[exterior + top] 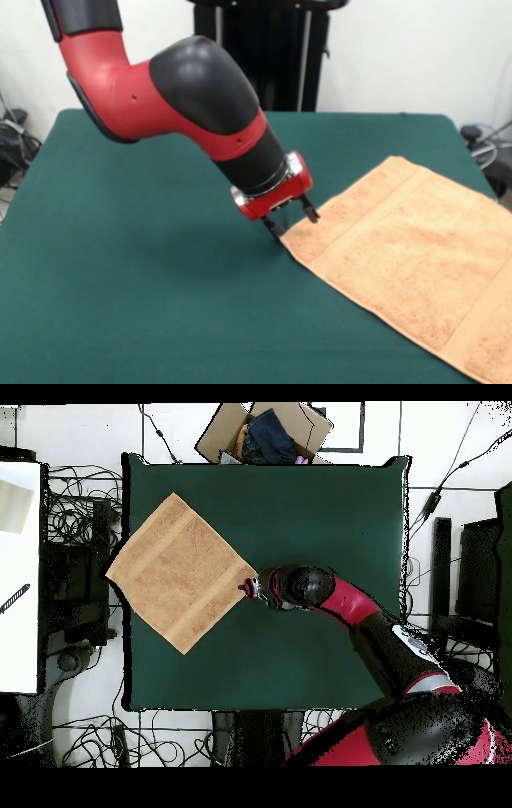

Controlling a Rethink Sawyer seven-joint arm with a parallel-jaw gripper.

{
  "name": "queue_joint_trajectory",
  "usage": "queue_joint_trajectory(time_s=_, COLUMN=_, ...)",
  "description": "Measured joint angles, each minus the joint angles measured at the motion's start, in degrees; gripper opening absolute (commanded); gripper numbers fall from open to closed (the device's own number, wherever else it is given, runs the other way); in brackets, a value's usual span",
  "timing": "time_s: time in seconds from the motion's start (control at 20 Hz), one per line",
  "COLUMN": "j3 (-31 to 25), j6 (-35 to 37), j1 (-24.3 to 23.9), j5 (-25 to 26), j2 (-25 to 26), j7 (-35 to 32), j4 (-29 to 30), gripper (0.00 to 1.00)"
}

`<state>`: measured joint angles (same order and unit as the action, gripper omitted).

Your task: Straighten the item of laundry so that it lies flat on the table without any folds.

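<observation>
At the towel's inner corner, mid-worktop (144, 264), my end effector (291, 221) sits with fingers apart, straddling the hem. My peach towel (416, 256) lies spread, overhanging one side edge. Looks nearly flat; next I'd pinch this corner and tug gently toward centre.

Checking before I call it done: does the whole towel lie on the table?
No. In the overhead view the towel juts past the table edge with one corner.

No text, label, brand or number can be read anywhere.
</observation>
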<state>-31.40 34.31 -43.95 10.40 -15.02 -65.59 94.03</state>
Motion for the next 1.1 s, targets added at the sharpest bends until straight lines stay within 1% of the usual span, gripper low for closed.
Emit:
queue_joint_trajectory(time_s=0.4, j3=-0.04, j6=0.46, j1=1.57, j5=-0.53, j2=0.32, j7=0.0, j4=-0.74, gripper=1.0)
queue_joint_trajectory(time_s=1.1, j3=-0.15, j6=0.48, j1=1.42, j5=-0.57, j2=0.49, j7=0.0, j4=-0.75, gripper=1.0)
